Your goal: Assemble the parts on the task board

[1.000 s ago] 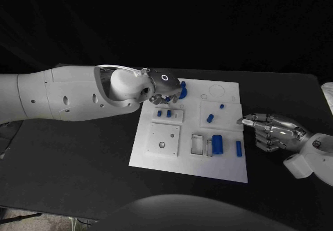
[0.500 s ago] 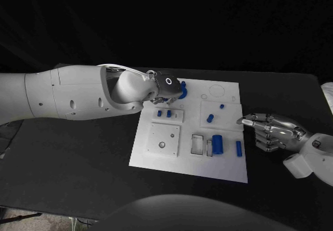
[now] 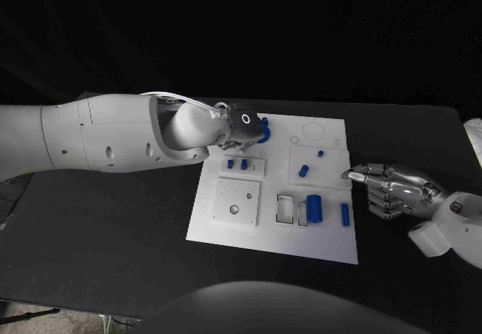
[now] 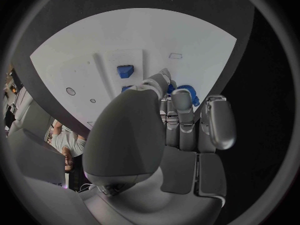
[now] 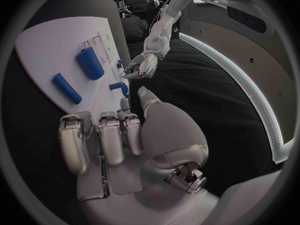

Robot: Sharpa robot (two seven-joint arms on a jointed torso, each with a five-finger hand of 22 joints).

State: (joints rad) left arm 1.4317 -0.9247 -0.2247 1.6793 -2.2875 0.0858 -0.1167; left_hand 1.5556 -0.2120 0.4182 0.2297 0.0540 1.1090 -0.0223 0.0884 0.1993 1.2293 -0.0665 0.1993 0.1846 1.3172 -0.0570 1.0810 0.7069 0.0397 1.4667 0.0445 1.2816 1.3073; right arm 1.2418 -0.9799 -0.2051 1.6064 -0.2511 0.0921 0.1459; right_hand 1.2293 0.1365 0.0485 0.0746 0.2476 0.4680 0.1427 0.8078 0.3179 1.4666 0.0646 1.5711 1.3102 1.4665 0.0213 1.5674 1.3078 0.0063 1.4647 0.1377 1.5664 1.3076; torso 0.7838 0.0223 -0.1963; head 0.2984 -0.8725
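Blue part [image 3: 264, 130] sat at the task board's [image 3: 271, 240] far edge, left hand [image 3: 236, 136] on it, grip unclear. Likely light, rigid, slick plastic; pinch its sides. Right hand [image 3: 393, 189] curled, empty.

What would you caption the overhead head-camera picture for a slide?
Left hand reaches a blue part on the white task board; right hand waits beside it.
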